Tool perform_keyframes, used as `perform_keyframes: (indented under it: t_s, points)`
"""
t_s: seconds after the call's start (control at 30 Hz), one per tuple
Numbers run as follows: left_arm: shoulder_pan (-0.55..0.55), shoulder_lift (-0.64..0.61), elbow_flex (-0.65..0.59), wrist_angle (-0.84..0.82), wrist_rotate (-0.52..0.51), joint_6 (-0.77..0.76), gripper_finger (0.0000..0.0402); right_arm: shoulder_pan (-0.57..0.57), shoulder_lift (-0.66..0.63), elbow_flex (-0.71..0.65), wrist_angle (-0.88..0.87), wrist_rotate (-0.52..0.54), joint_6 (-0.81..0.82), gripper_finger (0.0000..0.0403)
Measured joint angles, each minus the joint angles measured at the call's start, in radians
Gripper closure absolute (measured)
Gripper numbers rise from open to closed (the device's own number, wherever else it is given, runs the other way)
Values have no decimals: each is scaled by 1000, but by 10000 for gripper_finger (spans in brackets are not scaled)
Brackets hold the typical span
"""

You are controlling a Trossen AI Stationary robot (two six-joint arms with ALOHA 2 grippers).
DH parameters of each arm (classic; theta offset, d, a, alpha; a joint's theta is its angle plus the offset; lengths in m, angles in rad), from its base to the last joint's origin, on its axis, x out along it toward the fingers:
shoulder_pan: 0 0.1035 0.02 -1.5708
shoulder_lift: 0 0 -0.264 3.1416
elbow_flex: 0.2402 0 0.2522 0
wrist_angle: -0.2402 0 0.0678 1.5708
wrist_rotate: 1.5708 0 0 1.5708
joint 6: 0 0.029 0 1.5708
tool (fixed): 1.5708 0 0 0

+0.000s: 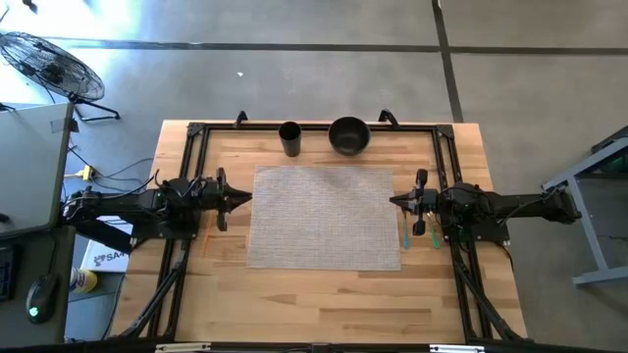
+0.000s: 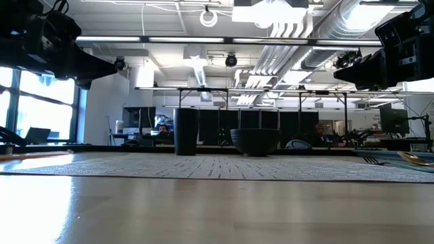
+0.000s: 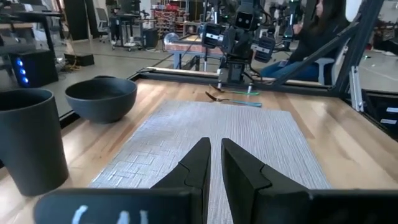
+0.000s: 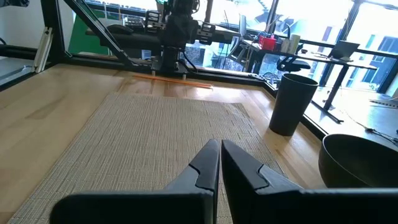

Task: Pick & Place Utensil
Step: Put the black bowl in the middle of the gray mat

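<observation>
Two utensils lie flat on the wood by the placemat's right edge, under my right arm: one with a blue handle and one with a green handle. My right gripper hovers shut above the placemat's right edge, just beside them and touching nothing. My left gripper hovers shut above the placemat's left edge. The grey woven placemat lies flat in the table's middle.
A black cup and a black bowl stand on the wood past the placemat's far edge. A thin orange utensil lies on the wood under the left arm. A black frame borders the table.
</observation>
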Motion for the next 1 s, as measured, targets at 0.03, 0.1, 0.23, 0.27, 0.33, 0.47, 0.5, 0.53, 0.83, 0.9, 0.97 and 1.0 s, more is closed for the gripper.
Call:
perform_keyframes:
  t_s: [0.03, 0.1, 0.23, 0.27, 0.33, 0.47, 0.5, 0.53, 0.83, 0.9, 0.97, 1.0]
  points:
    - [0, 0, 0, 0, 0, -16, 367, 0, 0, 0, 0, 0, -1, 391]
    - [0, 0, 0, -2, 1, -52, 367, 0, 0, 0, 0, 0, -4, 391]
    - [0, 0, 0, -17, 0, -85, 367, 0, 0, 0, 23, 0, -2, 391]
    - [0, 0, 0, -19, 0, -85, 367, 0, 0, 0, 47, -1, 10, 391]
    - [0, 0, 0, -20, -2, -85, 367, 0, 0, 0, 101, -11, 93, 391]
    - [0, 0, 0, -19, -3, -85, 367, 0, -1, 0, 234, 11, 181, 391]
    - [0, 0, 0, -19, -3, -85, 367, 0, -1, 0, 249, 38, 182, 391]
    - [0, 0, 0, -19, -3, -85, 367, 0, 0, 0, 261, 70, 185, 391]
    - [0, 0, 0, -3, -6, -85, 367, 0, 27, 0, 303, 184, 323, 391]
    - [0, 0, 0, 5, -12, -85, 367, 0, 65, 10, 307, 193, 341, 391]
    - [0, 0, 0, 14, -38, -85, 367, 0, 119, 38, 308, 209, 342, 391]
    - [0, 0, 0, 21, -53, -85, 367, 0, 152, 56, 314, 212, 338, 391]
